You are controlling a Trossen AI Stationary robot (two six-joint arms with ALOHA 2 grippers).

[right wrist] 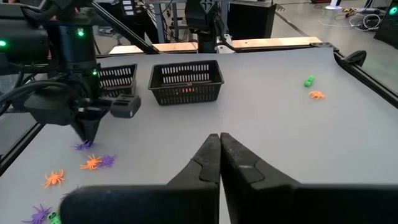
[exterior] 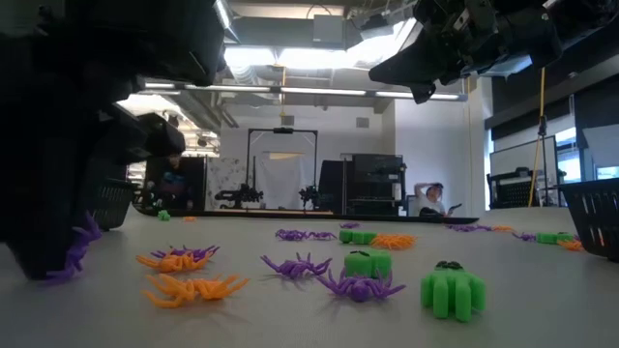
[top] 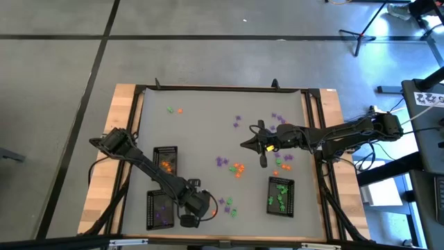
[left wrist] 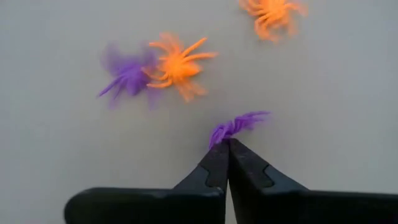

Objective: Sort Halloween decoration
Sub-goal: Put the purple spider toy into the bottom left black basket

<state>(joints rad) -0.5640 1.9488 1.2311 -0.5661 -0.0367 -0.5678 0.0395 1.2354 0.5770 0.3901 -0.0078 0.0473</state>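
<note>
Table point(top: 201, 125): one grey top, wooden strips along both sides.
Arms: two; the left reaches to the near edge, the right hangs over the middle-right.
Trays: three black mesh trays point(top: 165, 160), two near the left arm, one near right with green pieces.
Halloween decoration point(left wrist: 176, 63): tiny plastic spiders, splayed thin legs, in orange and purple, and chunky green toys; scattered mid-table, two more far left; loose count unclear.
Left gripper point(left wrist: 228, 144): fingers pinched on one purple spider point(left wrist: 236, 126) at table level, beside an orange and purple pair.
Right gripper point(right wrist: 219, 138): fingers pressed together, holding nothing, raised above the table.
</note>
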